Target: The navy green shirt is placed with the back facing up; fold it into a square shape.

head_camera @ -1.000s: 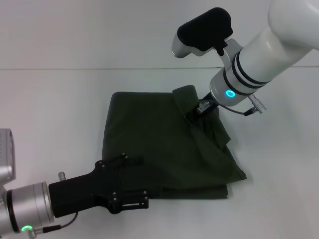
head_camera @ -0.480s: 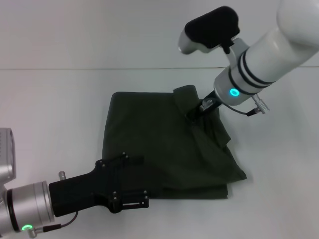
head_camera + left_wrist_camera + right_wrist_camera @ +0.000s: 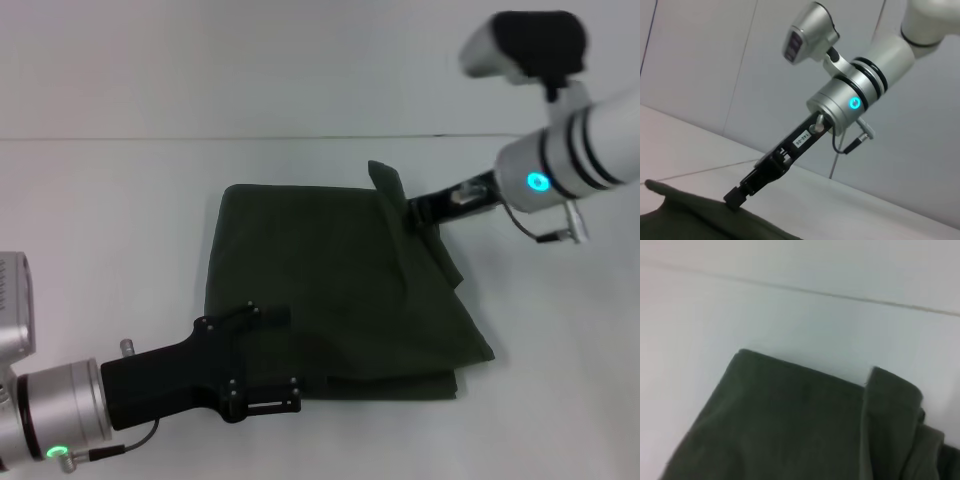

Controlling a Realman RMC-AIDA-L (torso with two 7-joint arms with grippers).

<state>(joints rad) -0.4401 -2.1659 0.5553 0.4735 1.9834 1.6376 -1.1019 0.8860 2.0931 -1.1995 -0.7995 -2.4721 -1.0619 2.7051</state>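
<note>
The right gripper (image 3: 415,208) reaches in from the far right, its arm angled low, fingertips pinched together. The left gripper (image 3: 262,362) lies low at the near left, pointing right, fingers wide open.

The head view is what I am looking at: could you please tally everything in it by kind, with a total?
Shirts: 1, the navy green shirt, partly folded on the white table.
Grippers: 2, the left gripper at the shirt's near edge and the right gripper at its raised far corner.
Tables: 1.
Total: 4.
</note>
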